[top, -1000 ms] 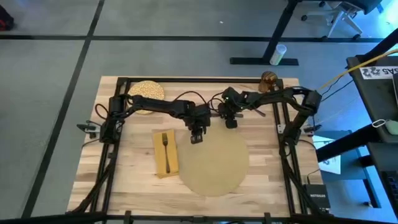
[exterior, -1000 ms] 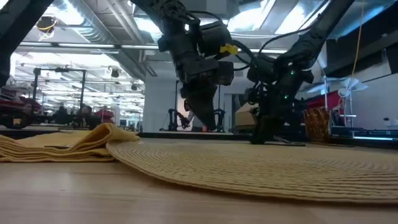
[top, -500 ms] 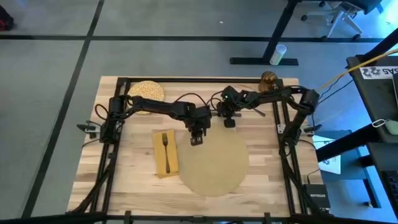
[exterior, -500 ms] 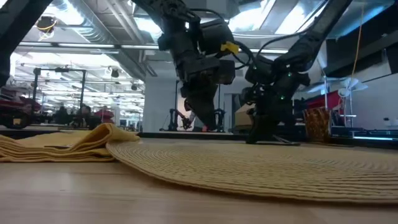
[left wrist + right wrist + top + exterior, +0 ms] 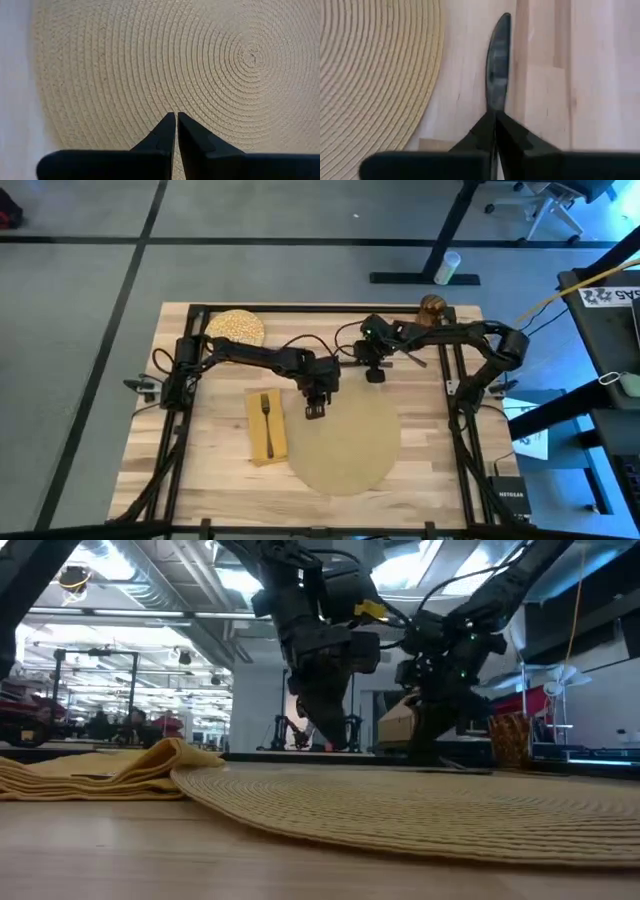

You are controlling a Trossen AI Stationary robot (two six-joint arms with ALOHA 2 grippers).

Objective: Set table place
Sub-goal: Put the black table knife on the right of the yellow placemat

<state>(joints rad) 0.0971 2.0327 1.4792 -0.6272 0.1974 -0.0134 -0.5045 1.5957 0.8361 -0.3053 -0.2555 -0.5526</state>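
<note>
A: High view — what lies on the light butcher-block wooden tabletop (image 5: 215,470)?
B: A large round tan woven placemat (image 5: 345,442) at centre-front; just to its left a mustard-yellow rectangular napkin (image 5: 265,425) carrying a dark metal fork (image 5: 267,420). A round yellow-speckled plate (image 5: 235,327) sits at the far left corner, a small amber glass (image 5: 432,307) at the far right. The left hand (image 5: 314,410) hangs over the placemat's far-left edge; the right hand (image 5: 374,375) is just beyond the placemat's far rim.

A: Low view?
B: The napkin (image 5: 110,772) is at left, the placemat (image 5: 420,805) across the foreground, with both arms coming down behind it.

A: Left wrist view?
B: The left hand (image 5: 176,117) has its fingers pressed together, empty, above the placemat (image 5: 150,65) weave.

A: Right wrist view?
B: The right hand (image 5: 495,117) is clamped on the handle end of a dark metal knife (image 5: 497,62), whose blade extends over bare wood beside the placemat (image 5: 370,75) rim.
</note>
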